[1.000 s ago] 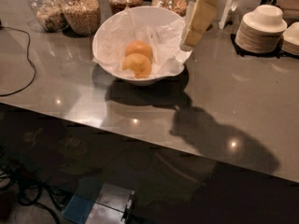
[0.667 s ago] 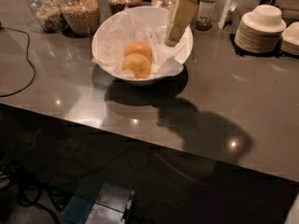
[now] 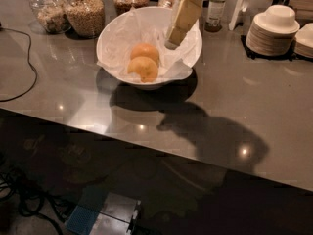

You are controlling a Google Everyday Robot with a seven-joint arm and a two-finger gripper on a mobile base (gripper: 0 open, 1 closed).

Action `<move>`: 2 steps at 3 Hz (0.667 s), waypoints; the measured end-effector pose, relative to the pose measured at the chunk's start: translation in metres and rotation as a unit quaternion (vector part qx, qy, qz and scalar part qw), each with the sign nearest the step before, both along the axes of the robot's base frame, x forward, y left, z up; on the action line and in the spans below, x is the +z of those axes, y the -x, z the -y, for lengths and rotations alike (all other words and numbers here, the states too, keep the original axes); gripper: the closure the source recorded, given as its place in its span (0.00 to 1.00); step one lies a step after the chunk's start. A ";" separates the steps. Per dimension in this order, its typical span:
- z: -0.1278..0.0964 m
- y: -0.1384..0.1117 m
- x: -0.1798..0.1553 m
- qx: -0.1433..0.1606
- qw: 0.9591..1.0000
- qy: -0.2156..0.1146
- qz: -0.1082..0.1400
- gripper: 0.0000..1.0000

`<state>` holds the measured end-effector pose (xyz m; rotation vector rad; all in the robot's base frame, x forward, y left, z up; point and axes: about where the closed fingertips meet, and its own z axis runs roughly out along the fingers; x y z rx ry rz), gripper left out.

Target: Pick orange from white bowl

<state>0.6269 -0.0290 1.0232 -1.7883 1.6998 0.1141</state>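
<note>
The white bowl (image 3: 113, 43), wide and lined with crinkled white paper, stands on the grey counter at the back centre. Two fruits lie in it, touching. The orange (image 3: 143, 69) is the paler yellow-orange one at the front. A smaller, deeper-orange fruit (image 3: 145, 51) sits just behind it. My gripper (image 3: 172, 43), pale yellow, hangs down from the top of the view over the right inner side of the bowl. Its tip is to the right of and above the two fruits and does not touch them.
Glass jars of grains (image 3: 86, 11) stand behind the bowl at the left. A small bottle (image 3: 215, 13) and a stack of small white dishes (image 3: 272, 31) are at the back right. A black cable (image 3: 27, 67) crosses the counter's left side. The counter's front edge (image 3: 146, 141) runs across the middle.
My gripper has moved left, from beside the bowl's right rim to over the inside of the bowl, closer to the fruits. The bowl and fruits have not moved.
</note>
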 end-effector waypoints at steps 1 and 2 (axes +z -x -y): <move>-0.020 0.001 -0.004 -0.071 0.995 -0.066 -0.011 0.00; -0.032 -0.024 0.012 -0.149 0.984 -0.100 0.015 0.00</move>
